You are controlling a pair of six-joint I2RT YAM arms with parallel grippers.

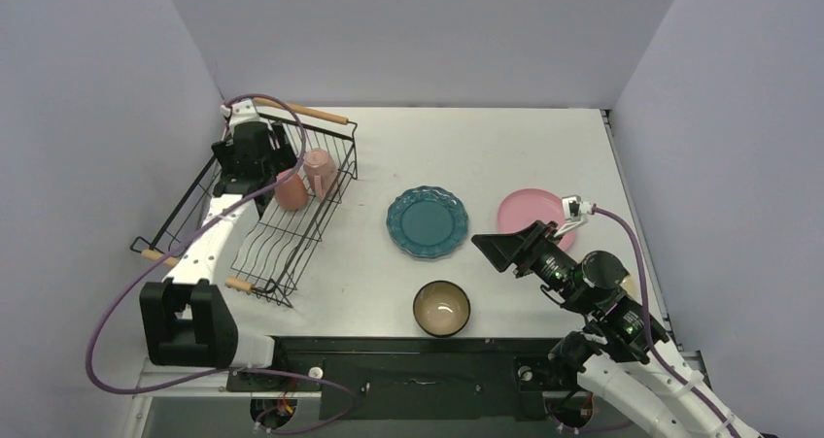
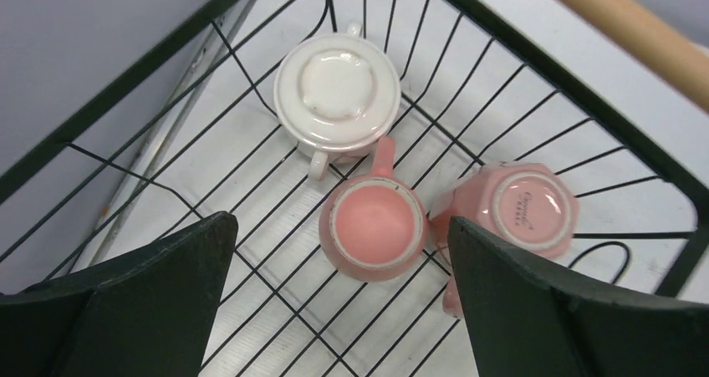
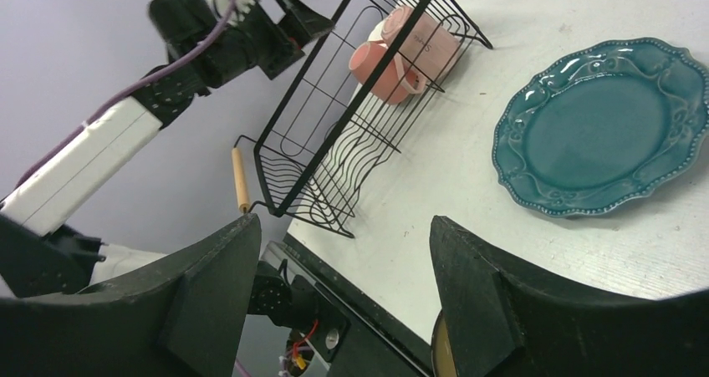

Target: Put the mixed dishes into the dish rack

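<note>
The black wire dish rack (image 1: 277,249) stands at the left. Two pink mugs (image 1: 291,190) (image 1: 322,171) stand upside down at its far end. In the left wrist view both show (image 2: 373,226) (image 2: 522,206) next to an upside-down white sugar bowl (image 2: 338,93). My left gripper (image 1: 255,151) (image 2: 339,222) hangs open and empty above them. The teal scalloped plate (image 1: 427,221), the pink plate (image 1: 530,210) and the dark bowl (image 1: 442,308) lie on the table. My right gripper (image 1: 496,249) (image 3: 344,222) is open and empty, above the table to the right of the teal plate. The cream plate is hidden.
The rack's wooden handles are at its far end (image 1: 313,114) and near end (image 1: 155,256). Grey walls close in the table on the left, back and right. The right wrist view shows the rack (image 3: 334,151), the teal plate (image 3: 602,130) and the bowl's rim (image 3: 441,352).
</note>
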